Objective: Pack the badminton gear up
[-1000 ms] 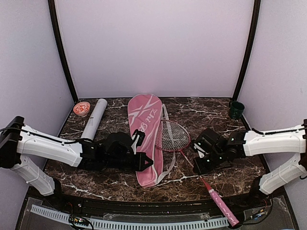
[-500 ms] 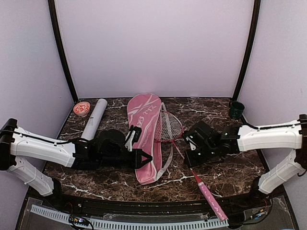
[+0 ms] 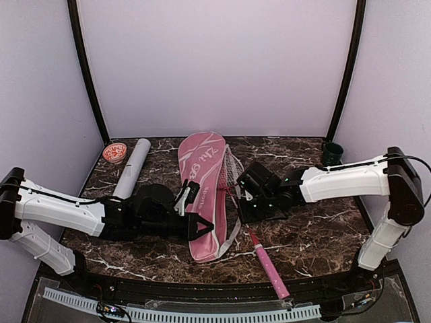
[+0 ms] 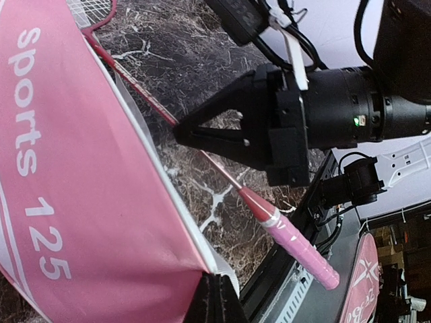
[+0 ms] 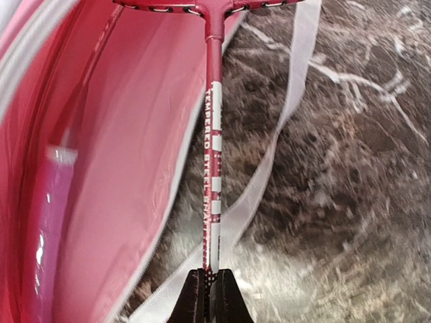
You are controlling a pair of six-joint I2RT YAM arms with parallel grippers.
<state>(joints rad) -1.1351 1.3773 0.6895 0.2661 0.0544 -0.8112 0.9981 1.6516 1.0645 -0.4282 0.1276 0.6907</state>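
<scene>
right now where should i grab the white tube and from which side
Grip the white tube at mid-length, coming down from above and closing across its round width. It lies flat, running front to back, so the middle should balance it. The small red dish sits close beside its far end.

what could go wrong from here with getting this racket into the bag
1. The right claw pinches only the thin shaft of the racket, so it may twist or slip when pushed.
2. The shaft crosses the white strap at the opening of the pink bag; the head could snag there.
3. The left claw seems to grip just the bag's edge; if that slips, the opening may close.
</scene>
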